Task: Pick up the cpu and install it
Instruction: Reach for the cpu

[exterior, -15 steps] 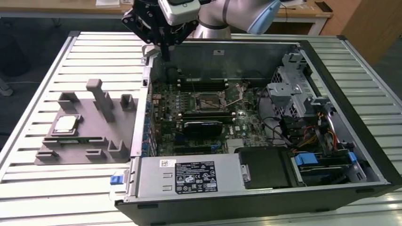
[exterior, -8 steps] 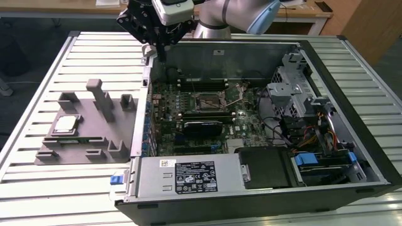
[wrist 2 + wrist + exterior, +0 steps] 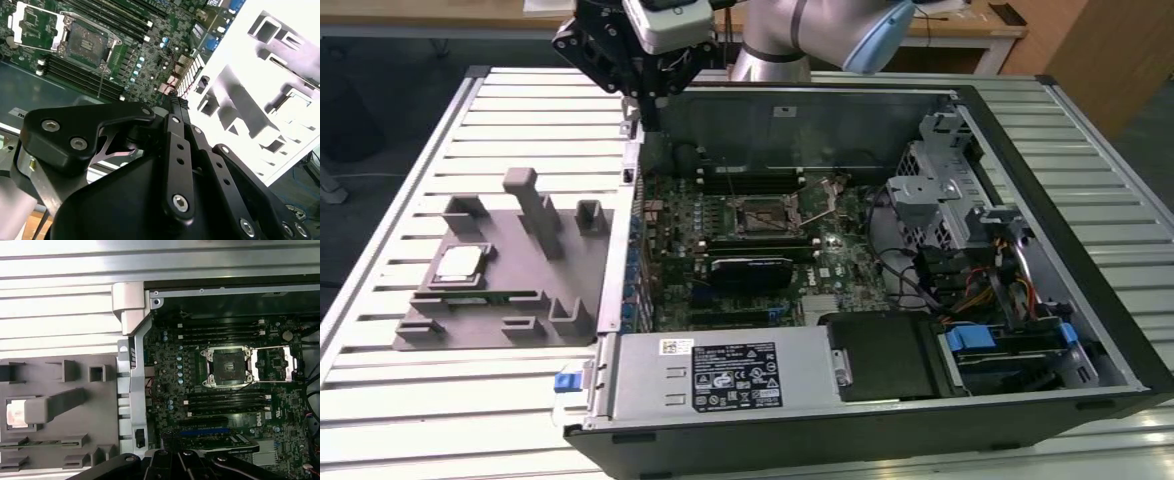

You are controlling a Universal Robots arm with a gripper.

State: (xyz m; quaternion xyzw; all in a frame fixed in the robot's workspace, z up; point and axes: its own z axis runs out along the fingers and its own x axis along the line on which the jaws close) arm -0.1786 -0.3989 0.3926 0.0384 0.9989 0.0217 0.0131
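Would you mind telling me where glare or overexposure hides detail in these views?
In the second wrist view the grey plastic fixture tray is blown out almost white, pockets marked only by shadows; in the first wrist view the small square silvery cpu glares pale; in the exterior view the table slats on the left and at the front are washed out white.
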